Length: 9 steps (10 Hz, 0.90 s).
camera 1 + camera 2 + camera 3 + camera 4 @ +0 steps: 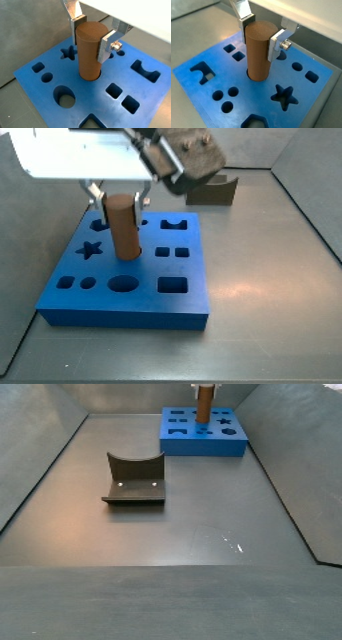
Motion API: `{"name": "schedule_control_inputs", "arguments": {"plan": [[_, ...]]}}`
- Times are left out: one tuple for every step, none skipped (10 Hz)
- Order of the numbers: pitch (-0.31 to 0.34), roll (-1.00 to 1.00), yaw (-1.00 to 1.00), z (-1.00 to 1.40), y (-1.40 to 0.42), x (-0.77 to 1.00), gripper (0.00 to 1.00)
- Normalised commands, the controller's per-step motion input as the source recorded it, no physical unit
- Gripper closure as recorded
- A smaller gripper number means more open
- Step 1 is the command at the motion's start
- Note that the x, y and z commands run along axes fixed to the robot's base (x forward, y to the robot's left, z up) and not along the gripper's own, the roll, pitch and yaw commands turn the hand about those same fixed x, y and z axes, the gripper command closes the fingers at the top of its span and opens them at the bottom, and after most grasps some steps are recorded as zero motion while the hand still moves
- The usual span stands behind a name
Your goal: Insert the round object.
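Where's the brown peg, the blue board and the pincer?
brown peg (pixel 89 50), a wrist view, middle of its side.
blue board (pixel 127 309), a side view, front wall.
pincer (pixel 261 33), a wrist view, midway between fingertips, around the peg.

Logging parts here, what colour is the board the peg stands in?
Blue, clearest in a wrist view: board, peg, gripper.

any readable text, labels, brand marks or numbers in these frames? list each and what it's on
None: no view shows any text, label, brand mark or number.
The blue board has only shaped cutouts, no markings.
The round object, plain brown, stands upright in a board hole, between the claw fingers; nothing printed on it.
The dark grey block on the floor is unmarked.
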Motion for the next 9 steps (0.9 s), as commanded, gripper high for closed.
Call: {"name": "schedule_control_inputs", "arguments": {"plan": [[0.0, 0.0, 0.0, -0.41, 0.04, 0.02, 1.0], [0.0, 0.0, 0.0, -0.47, 0.03, 0.15, 1.0], [-0.01, -0.01, -0.01, -0.53, 0.0, 0.2, 1.0], [0.0, 0.0, -0.05, -0.41, 0.0, 0.3, 1.0], [0.014, 0.0, -0.03, -0.37, 0.01, 0.26, 1.0], [0.024, 0.0, -0.03, -0.31, 0.01, 0.21, 1.0], [0.019, 0.0, -0.03, -0.26, 0.04, 0.17, 1.0], [0.007, 0.0, -0.03, -0.22, 0.06, 0.09, 1.0], [0.0, -0.07, -0.02, 0.0, 0.09, 0.0, 1.0]]}}
